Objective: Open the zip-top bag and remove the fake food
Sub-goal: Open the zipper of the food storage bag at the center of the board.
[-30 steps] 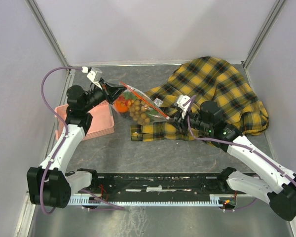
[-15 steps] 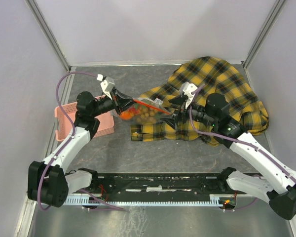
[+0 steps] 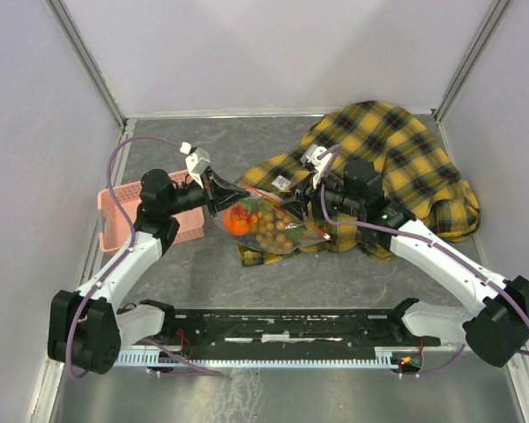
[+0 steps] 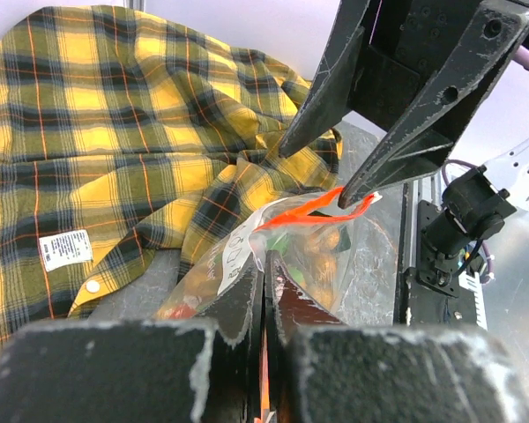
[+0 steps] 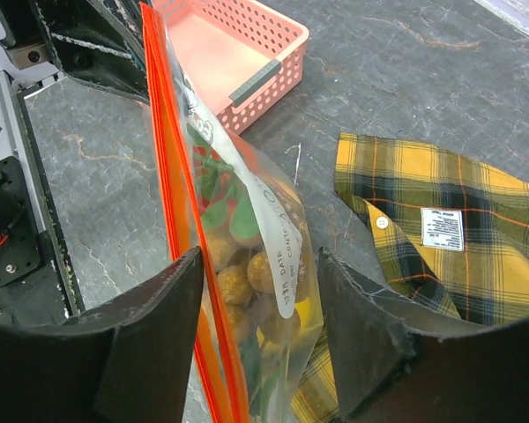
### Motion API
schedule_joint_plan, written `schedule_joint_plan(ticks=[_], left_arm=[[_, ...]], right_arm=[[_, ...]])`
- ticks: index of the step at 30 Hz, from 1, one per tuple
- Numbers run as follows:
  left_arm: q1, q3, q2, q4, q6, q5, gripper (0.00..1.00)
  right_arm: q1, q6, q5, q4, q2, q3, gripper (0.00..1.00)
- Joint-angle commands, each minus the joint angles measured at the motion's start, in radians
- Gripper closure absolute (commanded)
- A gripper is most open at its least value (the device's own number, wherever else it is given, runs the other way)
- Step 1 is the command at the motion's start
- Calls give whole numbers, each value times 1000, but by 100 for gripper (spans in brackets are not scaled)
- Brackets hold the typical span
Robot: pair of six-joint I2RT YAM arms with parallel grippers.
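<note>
The clear zip-top bag (image 3: 278, 231) with its red-orange zip strip (image 5: 172, 211) hangs between my two grippers, its lower part over the plaid cloth's near edge. The fake food (image 3: 266, 227) is inside: an orange fruit, a tan grape bunch and green leaves (image 5: 247, 264). My left gripper (image 3: 238, 196) is shut on the bag's zip edge (image 4: 266, 273) at its left end. My right gripper (image 3: 301, 204) is open, one finger on each side of the bag (image 5: 260, 326), not pressing it. It shows open in the left wrist view (image 4: 316, 181) too.
A pink basket (image 3: 123, 211) stands at the left, behind my left arm; it also shows in the right wrist view (image 5: 238, 44). The yellow-black plaid cloth (image 3: 388, 159) covers the back right. Grey walls close in the sides and back.
The bag was stretched taut and raised between both grippers; now it hangs lower and slack. My right gripper has opened and shifted left. My left gripper keeps its hold and has moved right.
</note>
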Motion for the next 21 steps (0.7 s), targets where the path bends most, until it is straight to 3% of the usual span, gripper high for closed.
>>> schedule_joint_plan(ticks=[1,9,15,17,20,21], left_arm=[[-1,-7,-47,24,35,30,97],[-1,-13,-51,2,48,34,97],[-3,0,-39,5,11,-21,96],[-2,5,-41,0,-20,-73,82],[-1,17,-64,-36,-63,-185,47],[-1,18,-78,-57,-72,-230,39]], right_arm=[[3,-4,23,35,3,18,41],[4,-18,15,-19,40,45,64],[3,-20,16,-31,41,58,97],[2,11,81,-20,38,63,98],[-18,71,257,-43,39,106,98],[-36,89,309,-57,40,131,98]])
